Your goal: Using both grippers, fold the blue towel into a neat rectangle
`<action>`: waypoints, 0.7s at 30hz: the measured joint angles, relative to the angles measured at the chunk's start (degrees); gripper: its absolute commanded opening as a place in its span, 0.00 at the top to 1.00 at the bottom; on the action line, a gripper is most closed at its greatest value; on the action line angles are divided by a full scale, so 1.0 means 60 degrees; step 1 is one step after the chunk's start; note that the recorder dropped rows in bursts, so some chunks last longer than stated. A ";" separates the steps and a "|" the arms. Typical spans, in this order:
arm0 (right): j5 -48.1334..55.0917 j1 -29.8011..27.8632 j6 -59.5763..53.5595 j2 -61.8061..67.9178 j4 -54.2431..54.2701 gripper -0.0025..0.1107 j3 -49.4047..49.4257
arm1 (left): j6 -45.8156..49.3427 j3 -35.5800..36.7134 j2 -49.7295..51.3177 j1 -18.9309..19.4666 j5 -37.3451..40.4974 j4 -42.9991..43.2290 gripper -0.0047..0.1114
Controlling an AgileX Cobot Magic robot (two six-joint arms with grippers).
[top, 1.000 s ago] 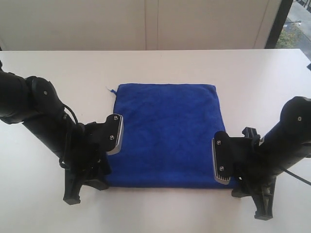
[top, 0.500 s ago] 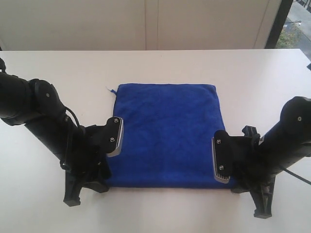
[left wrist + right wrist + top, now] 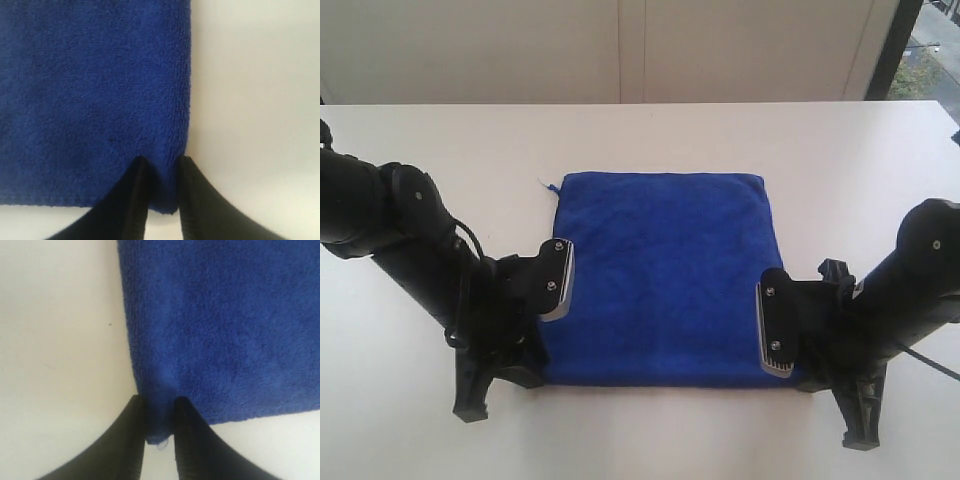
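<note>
- Fingers point(image 3: 131, 205) of the left gripper point(image 3: 161, 161) stand close together with the near-left corner of the blue towel point(image 3: 665, 270) pinched between them; blue cloth fills the narrow gap.
- On the other side, the right gripper point(image 3: 159, 399) does the same at the near-right corner: its two black fingers are drawn in on a small bunch of cloth.
- At the tip of that near-right corner, a small pale scrap point(image 3: 161, 444) pokes out between the fingers; what it is cannot be told.
- Seen from the exterior view, the towel lies spread flat in the middle of the white tabletop point(image 3: 640, 140), a broad, nearly square shape with its far edge straight and its near edge running between the two grippers.
- Both arms reach in low, the left one from the left and the right one from the right, each angled inward toward its corner.
- A loose thread point(image 3: 548, 185) sticks out from the far-left corner of the towel onto the tabletop.
- Beyond the tabletop's far edge stands a pale wall point(image 3: 620, 50).
</note>
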 measured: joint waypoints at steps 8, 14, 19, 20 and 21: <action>0.0000 0.0000 0.0000 0.0000 0.0000 0.92 0.0000 | 0.0000 -0.0018 0.0015 0.0000 -0.0022 -0.0019 0.96; 0.0000 0.0000 0.0000 -0.0084 0.0000 0.96 0.0000 | -0.0475 0.0000 -0.0127 0.0000 0.0022 0.0002 0.96; 0.0231 0.0000 0.0216 -0.0610 0.0000 0.96 0.0000 | -0.1106 0.0000 -0.0539 0.0000 0.0623 0.0075 0.96; 0.0357 0.0000 0.0289 -0.0732 0.0000 0.96 0.0000 | -0.1207 0.0000 -0.0602 0.0000 0.0813 0.0097 0.96; 0.0472 0.0000 0.0334 -0.0838 0.0000 0.97 0.0000 | -0.1319 0.0000 -0.0627 0.0000 0.1004 0.0115 0.96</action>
